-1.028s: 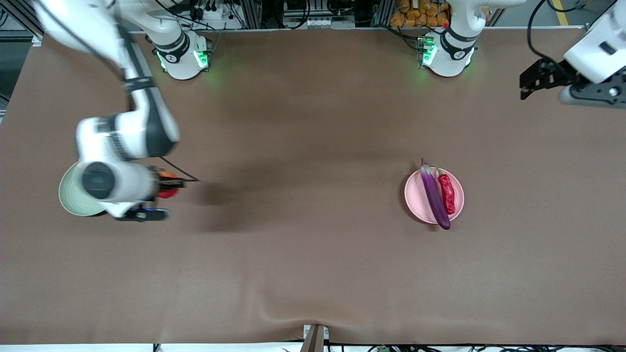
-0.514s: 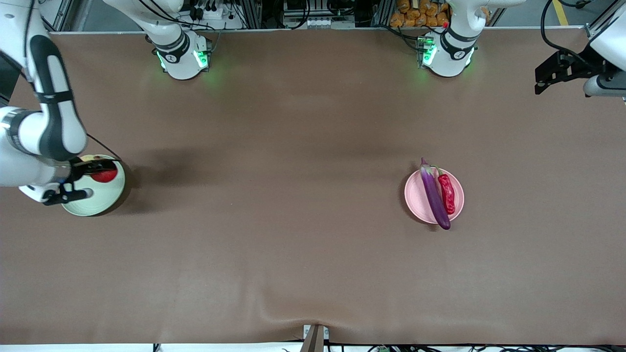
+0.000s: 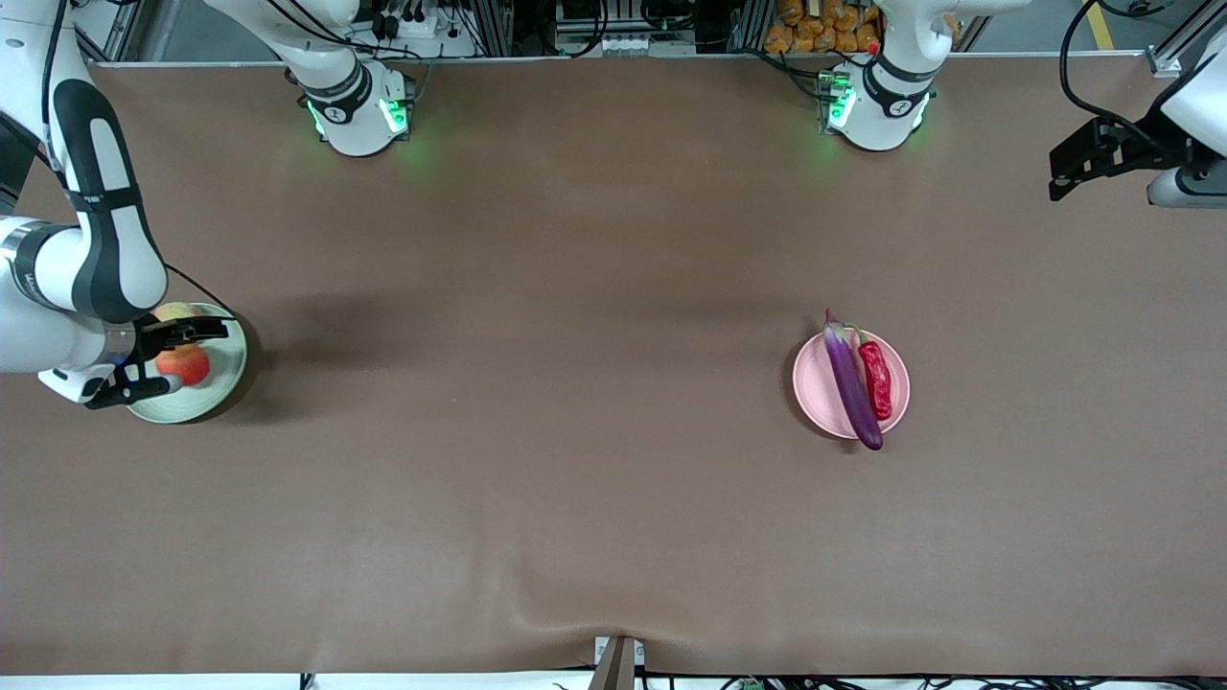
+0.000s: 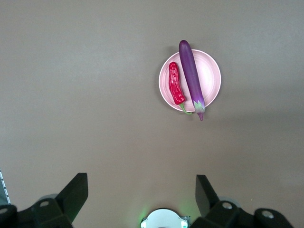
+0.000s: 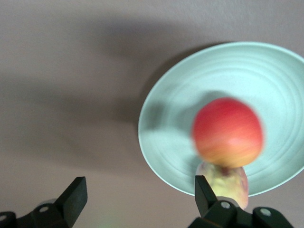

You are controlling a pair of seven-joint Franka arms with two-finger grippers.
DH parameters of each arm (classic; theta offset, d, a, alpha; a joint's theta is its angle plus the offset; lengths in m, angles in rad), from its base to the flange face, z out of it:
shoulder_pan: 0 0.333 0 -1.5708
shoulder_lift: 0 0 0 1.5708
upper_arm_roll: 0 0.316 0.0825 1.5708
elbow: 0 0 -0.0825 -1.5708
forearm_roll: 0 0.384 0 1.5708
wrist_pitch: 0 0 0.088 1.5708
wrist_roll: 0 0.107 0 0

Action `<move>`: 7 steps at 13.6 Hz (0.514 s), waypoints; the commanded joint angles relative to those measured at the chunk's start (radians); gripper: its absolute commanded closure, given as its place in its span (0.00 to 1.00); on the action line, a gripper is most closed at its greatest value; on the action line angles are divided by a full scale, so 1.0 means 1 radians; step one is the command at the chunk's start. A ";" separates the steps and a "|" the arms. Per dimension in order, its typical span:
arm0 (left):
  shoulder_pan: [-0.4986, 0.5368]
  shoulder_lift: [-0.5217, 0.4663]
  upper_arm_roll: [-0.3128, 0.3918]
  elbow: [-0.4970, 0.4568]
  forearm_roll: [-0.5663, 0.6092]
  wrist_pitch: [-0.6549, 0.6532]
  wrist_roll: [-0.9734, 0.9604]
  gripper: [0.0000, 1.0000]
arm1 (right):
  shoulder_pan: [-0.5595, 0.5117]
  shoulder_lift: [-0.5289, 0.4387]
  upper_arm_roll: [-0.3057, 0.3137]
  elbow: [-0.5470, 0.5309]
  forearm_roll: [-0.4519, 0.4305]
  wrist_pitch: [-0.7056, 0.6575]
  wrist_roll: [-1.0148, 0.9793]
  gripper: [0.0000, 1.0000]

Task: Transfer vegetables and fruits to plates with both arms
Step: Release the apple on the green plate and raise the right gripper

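Hovering over green plate (image 3: 216,393), right gripper (image 3: 158,359) spread wide; red fruit (image 5: 228,132) blurred just below, beside yellowish fruit (image 5: 223,186). Risk: fruit rolling off shallow rim. Left gripper (image 4: 140,197) wide, waiting; eggplant (image 3: 851,385), chili (image 3: 875,379) on pink plate (image 3: 815,388).

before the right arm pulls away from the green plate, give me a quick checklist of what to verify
1. Right gripper open over the pale green round plate: ok.
2. Round red fruit on that plate, free of the fingers: ok.
3. Yellowish-green fruit with pink blush on the same plate beside it: ok.
4. Long glossy purple eggplant and wrinkled red chili pepper on the pale pink round plate: ok.
5. Left gripper open, waiting at its end of the table: ok.
6. Red fruit at rest: cannot tell.
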 commanded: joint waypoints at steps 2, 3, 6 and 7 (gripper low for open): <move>0.010 0.009 -0.009 0.025 -0.013 -0.039 -0.015 0.00 | 0.075 0.004 0.010 0.176 0.024 -0.154 -0.006 0.00; 0.008 0.011 -0.009 0.027 -0.014 -0.041 -0.015 0.00 | 0.086 0.001 0.010 0.222 0.052 -0.177 -0.006 0.00; 0.014 0.023 -0.009 0.027 -0.017 -0.041 -0.012 0.00 | 0.130 0.015 0.010 0.467 0.069 -0.376 -0.006 0.00; 0.016 0.023 -0.004 0.027 -0.028 -0.041 -0.012 0.00 | 0.130 0.019 0.012 0.524 0.071 -0.417 -0.006 0.00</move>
